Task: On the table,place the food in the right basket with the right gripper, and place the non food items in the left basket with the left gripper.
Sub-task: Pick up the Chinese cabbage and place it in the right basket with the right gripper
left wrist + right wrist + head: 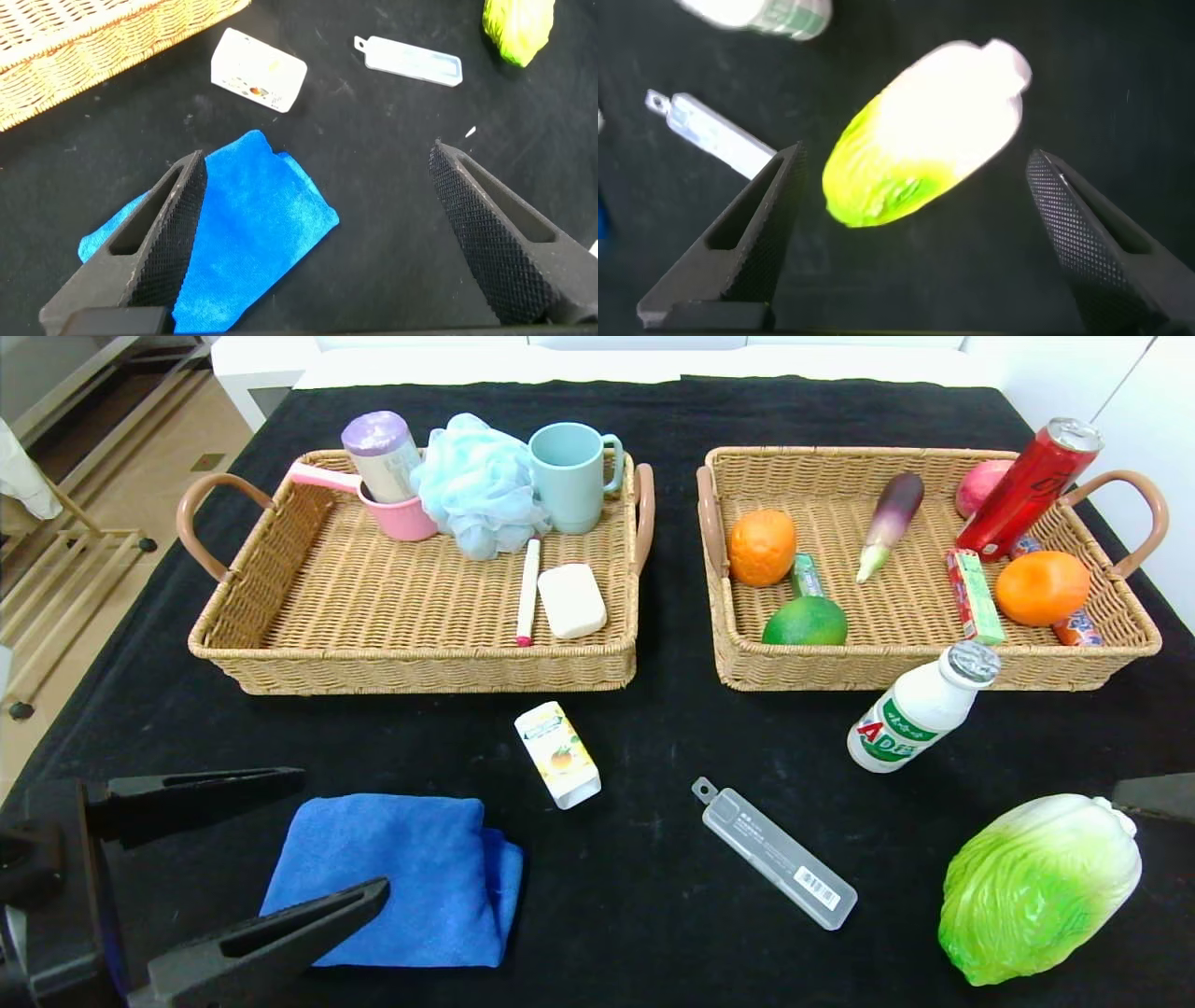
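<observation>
The blue towel (401,882) lies at the front left of the table (653,915). My left gripper (345,833) hovers open over its near edge, and the towel (234,224) sits beside one finger. The cabbage (1036,887) lies at the front right, with my right gripper (917,154) open just above it; only a black finger (1153,798) shows in the head view. The white bottle (920,709) lies before the right basket (803,667). The small carton (558,753) lies in front of the left basket (411,663), and the clear case (775,854) lies in the middle.
The left basket holds a pink cup (401,513), a teal mug (569,476), a bath puff (481,485) and a soap bar (571,600). The right basket holds oranges (1041,588), a lime (805,621), an eggplant (892,518) and a red can (1027,485). The table's left edge drops to the floor.
</observation>
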`<state>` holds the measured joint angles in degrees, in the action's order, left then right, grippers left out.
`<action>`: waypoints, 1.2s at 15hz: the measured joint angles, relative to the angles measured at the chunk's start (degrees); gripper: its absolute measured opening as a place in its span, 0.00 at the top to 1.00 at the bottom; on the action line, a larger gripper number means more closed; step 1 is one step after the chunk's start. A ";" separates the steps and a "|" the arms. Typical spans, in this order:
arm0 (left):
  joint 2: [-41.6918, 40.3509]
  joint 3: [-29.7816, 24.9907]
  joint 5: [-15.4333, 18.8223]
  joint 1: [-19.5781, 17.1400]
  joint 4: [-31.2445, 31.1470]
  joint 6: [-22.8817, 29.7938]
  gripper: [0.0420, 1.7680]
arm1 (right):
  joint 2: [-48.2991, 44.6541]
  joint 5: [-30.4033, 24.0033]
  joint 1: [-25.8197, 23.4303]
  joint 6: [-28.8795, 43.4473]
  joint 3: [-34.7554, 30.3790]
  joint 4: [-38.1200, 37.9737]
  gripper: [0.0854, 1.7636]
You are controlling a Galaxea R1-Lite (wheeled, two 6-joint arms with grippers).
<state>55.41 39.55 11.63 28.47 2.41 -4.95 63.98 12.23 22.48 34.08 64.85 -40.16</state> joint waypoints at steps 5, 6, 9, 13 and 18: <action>-0.09 -0.11 -0.02 0.00 0.00 -0.39 0.03 | 7.85 -0.51 -0.29 18.36 10.19 -11.30 0.03; -0.10 -0.16 -0.02 0.00 0.00 -0.41 0.03 | 9.01 -0.83 -0.85 19.49 10.80 -11.54 0.03; -0.17 -0.22 -0.04 0.00 0.00 -0.50 0.03 | 11.57 -5.73 -3.19 24.38 10.93 -11.96 0.03; -0.20 -0.49 -0.09 0.00 0.00 -1.22 0.03 | 12.53 -10.45 -5.14 25.02 8.72 -11.65 0.03; -0.26 -0.60 -0.09 0.02 0.01 -1.38 0.03 | 12.86 -11.18 -5.64 27.45 5.90 -11.35 0.03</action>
<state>55.15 38.95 11.54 28.49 2.43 -6.33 76.84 1.05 16.84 61.54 70.75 -51.51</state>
